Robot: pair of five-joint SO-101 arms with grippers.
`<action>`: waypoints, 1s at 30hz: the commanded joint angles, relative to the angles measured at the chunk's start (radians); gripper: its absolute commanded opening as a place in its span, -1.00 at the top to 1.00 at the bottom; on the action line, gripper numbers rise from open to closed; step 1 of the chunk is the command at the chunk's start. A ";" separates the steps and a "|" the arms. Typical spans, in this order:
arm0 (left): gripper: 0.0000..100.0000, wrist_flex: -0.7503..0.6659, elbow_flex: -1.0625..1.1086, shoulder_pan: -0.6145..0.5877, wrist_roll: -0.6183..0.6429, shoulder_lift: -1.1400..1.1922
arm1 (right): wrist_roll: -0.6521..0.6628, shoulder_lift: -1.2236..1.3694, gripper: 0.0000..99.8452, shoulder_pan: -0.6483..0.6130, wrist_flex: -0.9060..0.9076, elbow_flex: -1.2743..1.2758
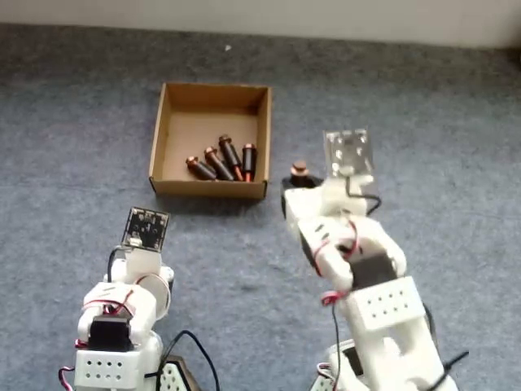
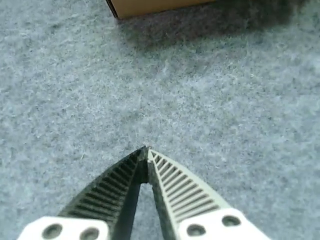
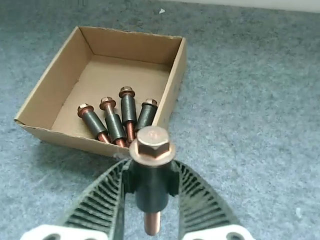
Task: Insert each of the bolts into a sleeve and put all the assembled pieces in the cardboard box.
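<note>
The cardboard box (image 1: 167,130) (image 3: 60,80) sits open on the grey carpet with several copper bolts in black sleeves (image 1: 221,160) (image 3: 120,120) lying inside. My right gripper (image 3: 150,182) is shut on one more assembled bolt and sleeve (image 3: 151,170) (image 1: 299,173), held upright just to the right of the box's front right corner. My left gripper (image 2: 146,152) is shut on nothing, low over bare carpet in front of the box's front left corner (image 2: 145,6); in the high view its arm (image 1: 134,261) stands at lower left.
Grey carpet (image 1: 423,106) covers the whole table, with open room to the right of and behind the box. The right arm's white body (image 1: 358,269) fills the lower right. Cables (image 1: 191,350) trail at the front edge.
</note>
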 commanded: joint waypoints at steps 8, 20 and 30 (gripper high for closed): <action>0.99 0.002 0.021 -0.004 -0.009 -0.005 | -0.009 0.504 0.99 -0.012 -0.001 -0.453; 0.99 0.002 0.021 -0.004 -0.008 -0.005 | -0.009 0.989 0.99 -0.061 -0.001 -0.901; 0.99 0.002 0.021 -0.004 -0.008 -0.005 | -0.009 1.194 0.99 -0.105 -0.001 -0.983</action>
